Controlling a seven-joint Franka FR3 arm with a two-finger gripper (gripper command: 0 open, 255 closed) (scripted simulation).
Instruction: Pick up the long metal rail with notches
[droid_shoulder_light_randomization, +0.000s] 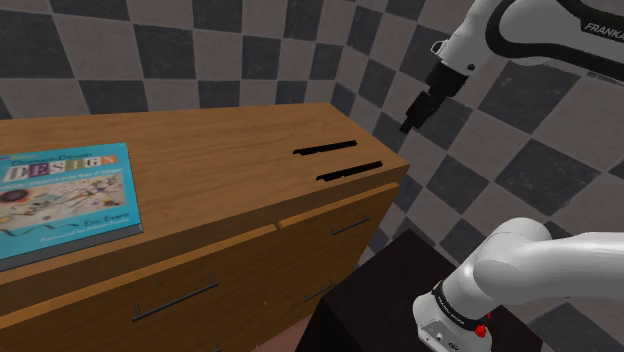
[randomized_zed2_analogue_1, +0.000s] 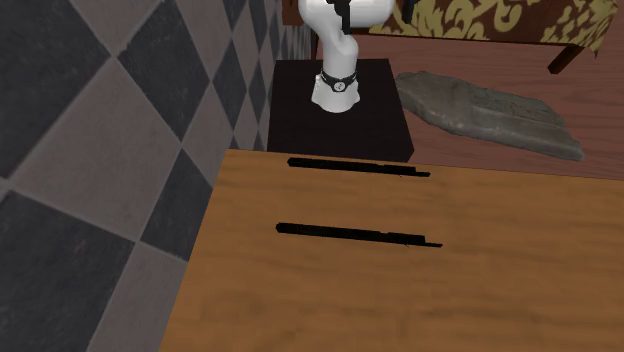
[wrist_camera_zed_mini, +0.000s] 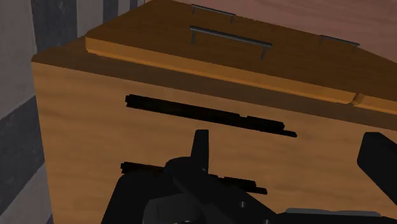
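Checkered grey walls (droid_shoulder_light_randomization: 150, 50) back a wooden dresser (droid_shoulder_light_randomization: 220, 175). Two thin black rails lie flat on its top, at the end away from the book (droid_shoulder_light_randomization: 60, 195). They run parallel and apart: the front rail (wrist_camera_zed_mini: 203, 113) lies nearer the dresser's front edge, the back rail (wrist_camera_zed_mini: 191, 173) behind it. They look alike, and notches cannot be confirmed on either, so which one is the target stays undetermined.

The gripper (droid_shoulder_light_randomization: 408, 125) hangs in the air off the dresser's corner, well above the top, touching nothing. Its fingers (wrist_camera_zed_mini: 201, 149) stand spread with nothing between them.

Recommendation: settle on the rail first, centre over its mid-length and turn the fingers across its narrow width. Descend straight until the tips straddle it, then close.

Risk: so low and thin a profile may slip, so the tips must reach the wood. Keep clear of the neighbouring rail.
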